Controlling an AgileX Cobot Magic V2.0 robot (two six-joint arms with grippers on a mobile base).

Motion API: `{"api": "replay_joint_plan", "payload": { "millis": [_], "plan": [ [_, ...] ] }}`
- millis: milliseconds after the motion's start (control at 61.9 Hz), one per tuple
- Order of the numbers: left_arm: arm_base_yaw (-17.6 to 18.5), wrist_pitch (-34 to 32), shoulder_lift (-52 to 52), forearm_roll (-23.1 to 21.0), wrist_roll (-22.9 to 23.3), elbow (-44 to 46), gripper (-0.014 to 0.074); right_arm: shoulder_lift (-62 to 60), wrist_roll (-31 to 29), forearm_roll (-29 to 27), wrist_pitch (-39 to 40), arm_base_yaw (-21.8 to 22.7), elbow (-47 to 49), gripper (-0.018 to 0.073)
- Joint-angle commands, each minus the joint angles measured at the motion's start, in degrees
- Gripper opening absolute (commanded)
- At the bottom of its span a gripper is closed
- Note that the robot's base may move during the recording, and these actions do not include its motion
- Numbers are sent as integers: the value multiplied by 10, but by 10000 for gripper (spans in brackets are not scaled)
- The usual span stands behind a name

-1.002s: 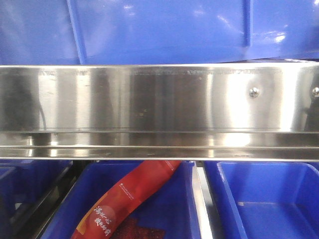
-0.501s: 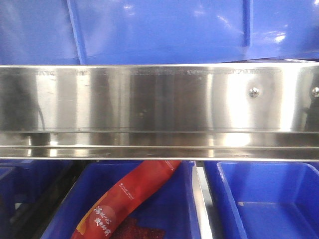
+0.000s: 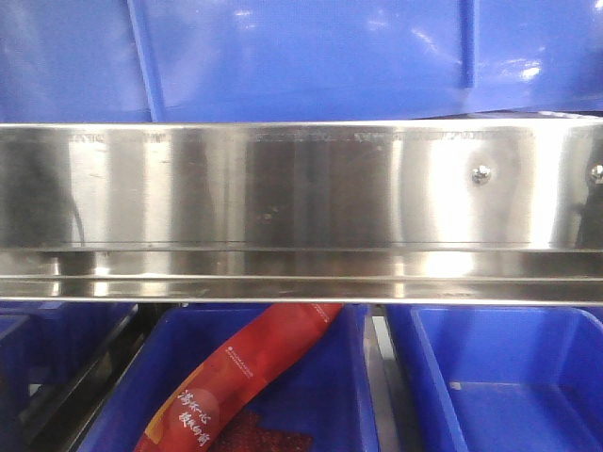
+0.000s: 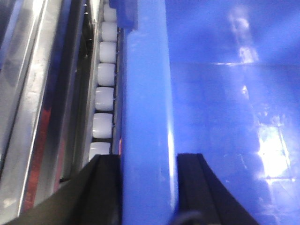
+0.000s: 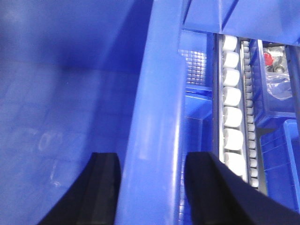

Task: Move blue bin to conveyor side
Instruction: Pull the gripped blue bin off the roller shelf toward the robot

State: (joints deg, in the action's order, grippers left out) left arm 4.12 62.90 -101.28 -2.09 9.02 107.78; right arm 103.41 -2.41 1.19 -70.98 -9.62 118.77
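Blue bin [image 4: 145, 93] rim clamped within left gripper [image 4: 149, 161], likewise within right gripper [image 5: 153, 159].

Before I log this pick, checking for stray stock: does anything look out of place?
Yes: the red packet lies slanted in the small blue bin under the steel rail, its upper end disappearing behind the rail. Nothing else stands out.

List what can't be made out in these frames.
Front view: the blue bin is cut off by the top edge and its base is hidden behind the steel rail. No arms in frame.
Front view: the roller conveyor is not identifiable.
Left wrist: the left claw straddles the bin rim; whether it clamps is unclear.
Right wrist: the right claw, same.
Front view: the red packet has its top under the rail, print too small.
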Motion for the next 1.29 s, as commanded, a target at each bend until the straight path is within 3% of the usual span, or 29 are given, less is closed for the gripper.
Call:
{"api": "replay_joint_plan", "payload": {
  "millis": [0, 485, 953, 1276],
  "plan": [
    [3, -9, 2, -12, 3, 3, -13, -7, 8, 20, 10, 2, 5, -78],
    [3, -20, 11, -11, 3, 5, -20, -23, 8, 20, 10, 2, 5, -78],
    [3, -39, 90, -2, 3, 5, -20, -61, 8, 20, 10, 2, 5, -78],
    [3, -38, 148, -2, 3, 5, -20, -122, 53, 20, 10, 2, 4, -78]
  ]
}}
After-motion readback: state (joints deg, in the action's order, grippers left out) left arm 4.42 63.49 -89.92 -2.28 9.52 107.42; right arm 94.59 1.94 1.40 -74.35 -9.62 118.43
